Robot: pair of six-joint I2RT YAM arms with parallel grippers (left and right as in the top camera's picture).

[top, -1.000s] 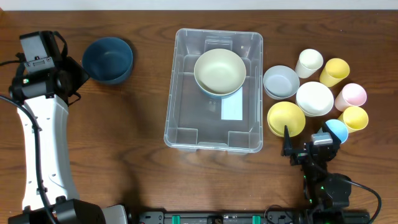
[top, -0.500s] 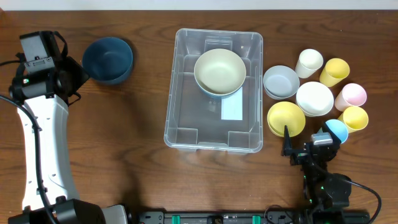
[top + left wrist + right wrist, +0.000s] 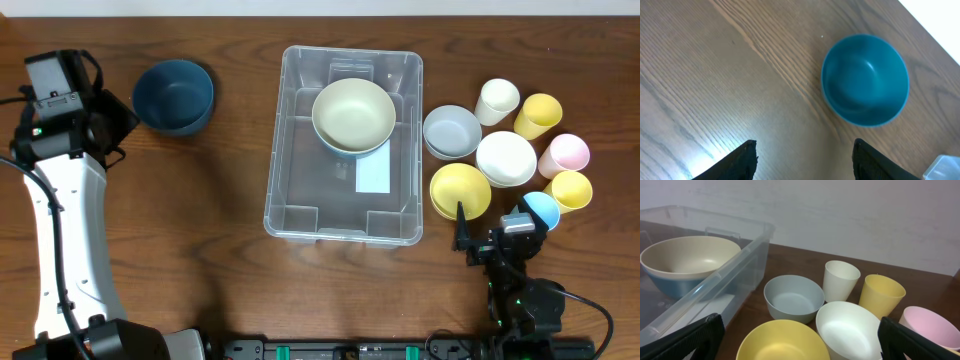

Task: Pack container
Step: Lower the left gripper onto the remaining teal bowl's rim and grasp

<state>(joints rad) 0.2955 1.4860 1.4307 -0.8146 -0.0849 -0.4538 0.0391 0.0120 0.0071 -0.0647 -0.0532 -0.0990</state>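
1. The container sits mid-counter, clear, with a white label on its bottom
2. A cream bowl rests in its far half, partly over the label; from the right wrist its underside looks blue, and I cannot tell if that is a second bowl beneath
3. A dark blue bowl stands alone, upright, far left on the counter, well apart from the container
4. The left hand hovers near that bowl, jaws partly open, gripping nothing and touching nothing
5. Right of the container is a cluster: grey bowl, white bowl, yellow bowl, white cup, yellow cup, pink cup, a second yellow cup and a light blue cup
6. The right hand sits at the near right, just beside the yellow bowl, jaws wide apart and empty
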